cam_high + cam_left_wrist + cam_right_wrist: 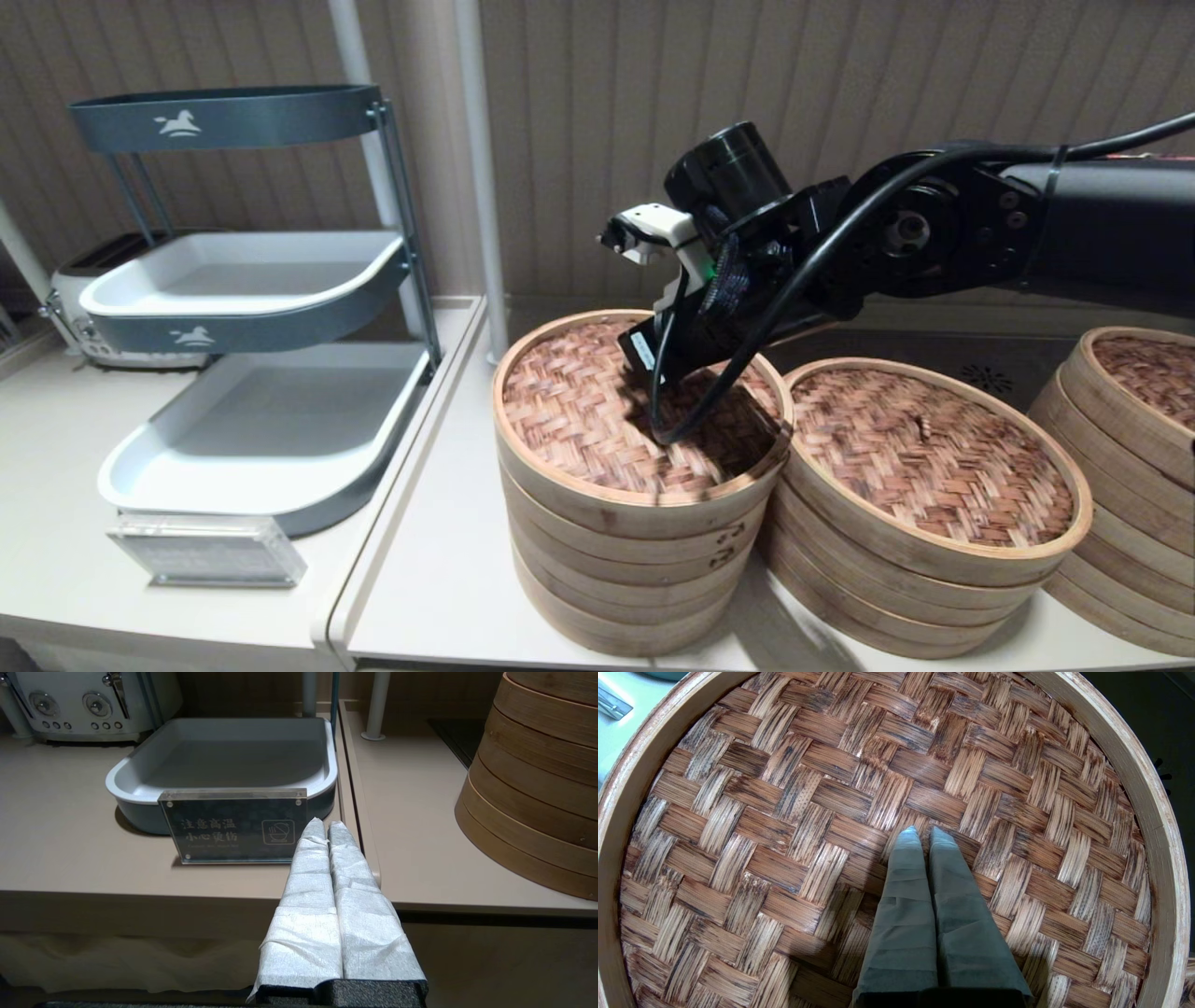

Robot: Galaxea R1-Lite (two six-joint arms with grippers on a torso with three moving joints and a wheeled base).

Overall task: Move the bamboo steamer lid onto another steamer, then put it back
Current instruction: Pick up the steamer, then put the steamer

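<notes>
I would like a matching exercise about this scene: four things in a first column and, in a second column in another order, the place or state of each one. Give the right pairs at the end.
Column 1
1. right gripper
2. left gripper
3. toaster
4. acrylic sign

Column 2
A. standing in front of the lower grey tray
B. shut, tips over the middle of the bamboo steamer lid
C. behind the grey trays, at the far left
D. shut, off the counter edge, pointing at the sign

Pairs: 1-B, 2-D, 3-C, 4-A
</notes>
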